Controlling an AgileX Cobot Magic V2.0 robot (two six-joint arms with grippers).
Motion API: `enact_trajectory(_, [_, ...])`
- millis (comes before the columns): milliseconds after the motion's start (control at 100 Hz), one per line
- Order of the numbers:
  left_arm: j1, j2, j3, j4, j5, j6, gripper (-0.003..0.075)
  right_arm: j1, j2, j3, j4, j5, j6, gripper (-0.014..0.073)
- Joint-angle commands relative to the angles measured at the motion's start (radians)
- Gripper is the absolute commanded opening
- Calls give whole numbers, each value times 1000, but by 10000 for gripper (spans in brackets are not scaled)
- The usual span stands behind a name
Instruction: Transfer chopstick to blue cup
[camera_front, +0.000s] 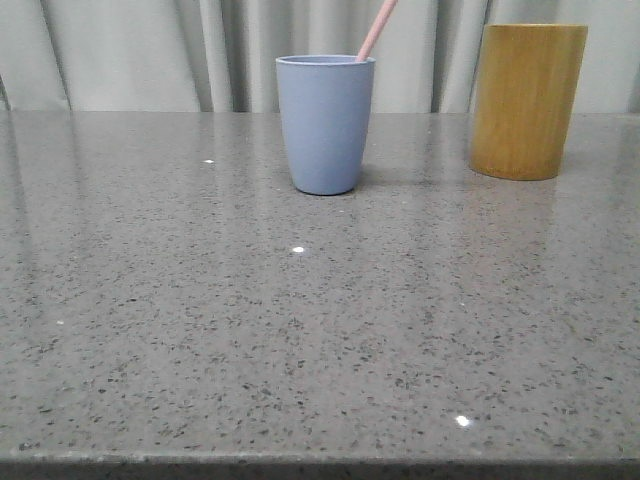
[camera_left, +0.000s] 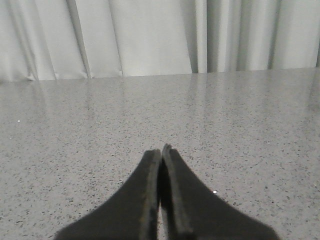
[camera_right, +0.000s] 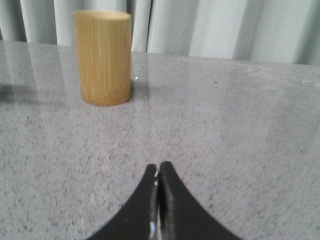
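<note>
Already the chopstick (camera_front: 377, 30) leans inside the blue cup (camera_front: 325, 124), while the left gripper (camera_left: 161, 150) and right gripper (camera_right: 158, 167) have jaws pressed together, holding nothing

The right gripper (camera_right: 158, 170) hangs low over the speckled grey counter (camera_right: 240, 130), its black jaws pressed together with nothing between them. Well ahead of it stands a tan wooden cylinder holder (camera_right: 103, 57), upright (its shadow falls beside it on the stone), before a pale pleated curtain (camera_right: 210, 27).
</note>
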Motion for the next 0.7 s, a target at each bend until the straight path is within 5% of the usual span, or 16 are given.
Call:
enact_trajectory(0, [4,-33,7,-2,-83,-3,-19,-3,-21,23,-10,-151,-5,-122])
enact_trajectory(690, [4,-33,7,-2,-83,-3,-19,-3,-21,76,-10,-262,0,-122])
